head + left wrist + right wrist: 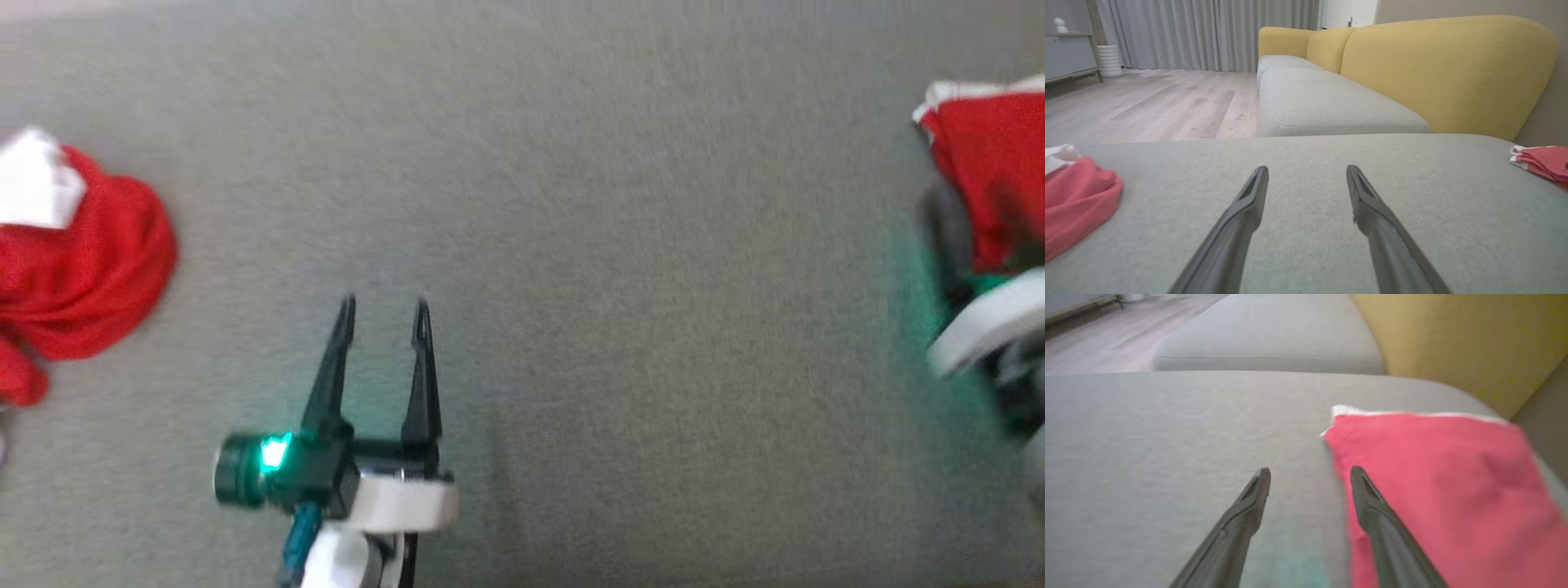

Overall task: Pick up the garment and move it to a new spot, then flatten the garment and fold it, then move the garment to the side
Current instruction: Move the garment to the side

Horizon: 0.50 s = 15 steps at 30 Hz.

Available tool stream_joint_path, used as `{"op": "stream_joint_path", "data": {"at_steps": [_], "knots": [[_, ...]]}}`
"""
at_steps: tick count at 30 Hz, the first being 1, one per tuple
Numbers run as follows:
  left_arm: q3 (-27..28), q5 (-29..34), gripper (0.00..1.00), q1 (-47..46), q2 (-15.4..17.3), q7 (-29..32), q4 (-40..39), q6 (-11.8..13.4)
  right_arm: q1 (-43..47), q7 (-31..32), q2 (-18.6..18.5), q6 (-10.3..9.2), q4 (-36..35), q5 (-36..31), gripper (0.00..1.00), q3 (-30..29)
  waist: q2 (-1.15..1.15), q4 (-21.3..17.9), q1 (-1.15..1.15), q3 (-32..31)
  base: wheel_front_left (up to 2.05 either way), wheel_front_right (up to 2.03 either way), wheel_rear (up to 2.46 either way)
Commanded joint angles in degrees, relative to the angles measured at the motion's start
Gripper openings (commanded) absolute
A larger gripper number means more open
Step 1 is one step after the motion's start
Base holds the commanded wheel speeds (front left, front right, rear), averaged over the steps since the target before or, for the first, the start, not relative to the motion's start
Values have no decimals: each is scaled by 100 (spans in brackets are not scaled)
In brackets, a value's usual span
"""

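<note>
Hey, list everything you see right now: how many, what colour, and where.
sofa: one, yellow back, grey seats, far side
cushion: one, grey, in front of the sofa
folded garment: one, red with white trim, cushion's right edge
crumpled garment: one, red and white, cushion's left edge
curtains: one set, grey, far wall
floor: one, pale wood, beside the sofa
left end effector: one, dark, open, over bare cushion
right end effector: one, dark, open, at the folded garment's edge
</note>
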Motion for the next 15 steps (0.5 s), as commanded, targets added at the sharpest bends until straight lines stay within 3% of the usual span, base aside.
{"op": "stream_joint_path", "data": {"at_steps": [1, 7, 15], "knots": [[143, -34, 100, 98, -12, -24, -117, 5, 328, -85, 2, -4, -148, -23, 100, 68, 0, 348, 1, -560, 0, 0, 0], [317, -91, 100, 562, -12, -24, -19, -67, 1288, -100, 971, -4, -828, -300, 100, -259, 0, 674, 1, -1351, 0, 0, 0], [712, 8, 100, 1221, -7, -24, -68, -254, 3036, -102, 2238, -4, -2268, -1622, 100, -1601, 0, 860, 1, -2124, 0, 0, 0]]}}
